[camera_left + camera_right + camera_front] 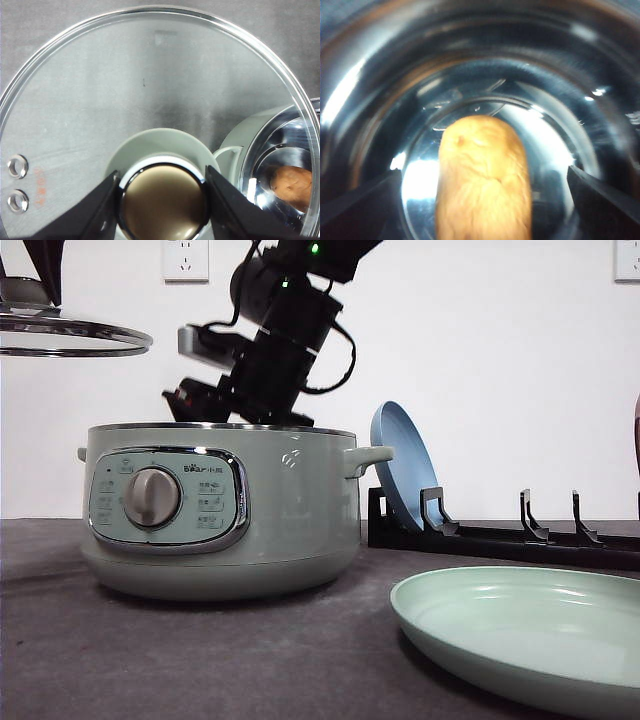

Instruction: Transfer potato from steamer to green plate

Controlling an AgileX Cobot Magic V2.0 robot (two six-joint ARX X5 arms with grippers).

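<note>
- The potato lies on the shiny metal floor inside the steamer; in the left wrist view it shows as an orange-brown lump down in the open pot.
- The right claw is down inside the steamer, its two dark fingers spread wide, one on each side of the potato and clear of its skin; it has hold of nothing.
- In the front view the right arm slants down into the pot's open mouth, and the claw itself is hidden behind the pot wall.
- The steamer stands on the grey table, its control panel and grey dial facing the camera, with a side handle on its right.
- The glass lid is off the pot and held up in the air at the left; the front view catches its rim high above the table.
- The left claw is clamped on the lid's brown knob, one dark finger pressed against each side.
- The green plate lies flat on the table near the camera, to the right of the steamer and apart from it.
- Behind it a black rack holds a blue plate leaning on edge just beside the steamer's handle.
</note>
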